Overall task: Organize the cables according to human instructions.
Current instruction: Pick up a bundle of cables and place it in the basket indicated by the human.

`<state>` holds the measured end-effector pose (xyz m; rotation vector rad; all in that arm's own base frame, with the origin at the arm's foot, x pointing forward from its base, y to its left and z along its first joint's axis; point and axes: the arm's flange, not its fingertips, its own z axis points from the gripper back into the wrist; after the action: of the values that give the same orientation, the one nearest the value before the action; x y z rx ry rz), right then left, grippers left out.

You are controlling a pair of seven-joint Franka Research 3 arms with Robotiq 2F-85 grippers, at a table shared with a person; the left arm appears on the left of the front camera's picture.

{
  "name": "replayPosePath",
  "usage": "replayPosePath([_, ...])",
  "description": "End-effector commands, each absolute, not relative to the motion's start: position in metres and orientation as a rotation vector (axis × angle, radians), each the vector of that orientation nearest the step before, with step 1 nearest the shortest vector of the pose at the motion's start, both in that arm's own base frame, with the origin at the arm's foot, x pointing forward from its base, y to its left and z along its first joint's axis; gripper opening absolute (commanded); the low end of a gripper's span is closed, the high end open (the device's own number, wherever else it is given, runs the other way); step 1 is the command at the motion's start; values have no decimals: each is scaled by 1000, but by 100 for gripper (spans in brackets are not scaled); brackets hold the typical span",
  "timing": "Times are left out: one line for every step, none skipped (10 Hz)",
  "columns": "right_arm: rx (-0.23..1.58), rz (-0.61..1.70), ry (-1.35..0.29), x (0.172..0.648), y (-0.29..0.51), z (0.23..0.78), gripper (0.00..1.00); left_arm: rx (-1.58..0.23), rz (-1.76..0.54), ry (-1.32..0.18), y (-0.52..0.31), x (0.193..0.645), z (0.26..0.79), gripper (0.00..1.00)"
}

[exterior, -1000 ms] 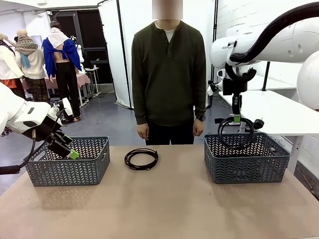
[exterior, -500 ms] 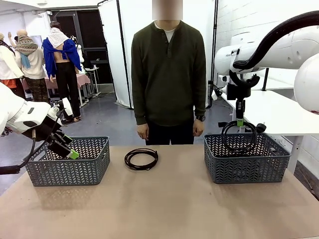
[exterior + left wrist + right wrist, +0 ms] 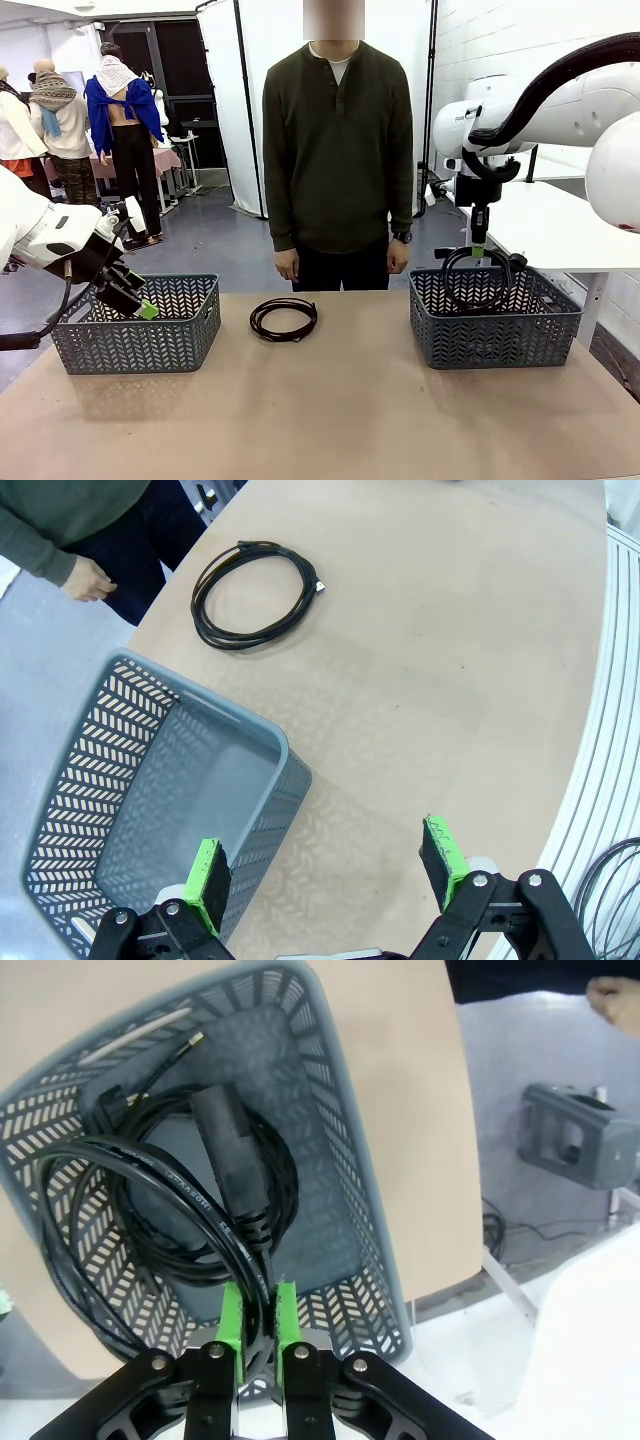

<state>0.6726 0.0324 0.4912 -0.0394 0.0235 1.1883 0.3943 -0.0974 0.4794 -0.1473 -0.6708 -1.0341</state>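
One black coiled cable (image 3: 284,319) lies on the table between the two baskets, in front of the person (image 3: 338,150); the left wrist view shows this cable (image 3: 258,593) flat on the tabletop. My right gripper (image 3: 477,250) is shut on a second coiled cable (image 3: 478,281), which hangs half inside the right grey basket (image 3: 495,335). Seen from the right wrist, my right gripper (image 3: 258,1320) pinches the cord, and the coil with its chunky plug (image 3: 226,1132) dangles over the basket floor (image 3: 330,1175). My left gripper (image 3: 136,301) stands open at the left basket (image 3: 140,345), nothing between its fingers.
The person stands at the far edge with both arms down; one hand (image 3: 85,580) shows near the table edge. In the left wrist view my left gripper (image 3: 325,870) straddles the near wall of the left basket (image 3: 90,780). A thin cord end (image 3: 170,1055) lies in the right basket.
My right gripper has lowered the hanging coil deeper into the right basket. The left arm, the table cable and the person have not moved.
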Motion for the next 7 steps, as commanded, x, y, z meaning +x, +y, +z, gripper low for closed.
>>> replayPosePath([-22, 1207, -2, 678, 32, 487, 0, -160, -1030, -672, -95, 392, 476, 100])
replayPosePath([-32, 1191, 10, 679, 33, 485, 0, -160, -1030, -672, -95, 392, 476, 100])
replayPosePath([-28, 1191, 13, 681, 35, 484, 0, -160, -1030, -672, -95, 392, 476, 100])
replayPosePath([-30, 1201, 11, 682, 35, 483, 0, -160, -1030, -672, -95, 392, 476, 100])
replayPosePath([-8, 1207, 19, 682, 34, 481, 13, -160, -1030, -672, -95, 392, 476, 100])
replayPosePath([1, 1200, 20, 682, 35, 480, 32, -160, -1030, -672, -95, 392, 476, 100])
replayPosePath([12, 1200, 20, 682, 35, 480, 51, -160, -1030, -672, -95, 392, 476, 100])
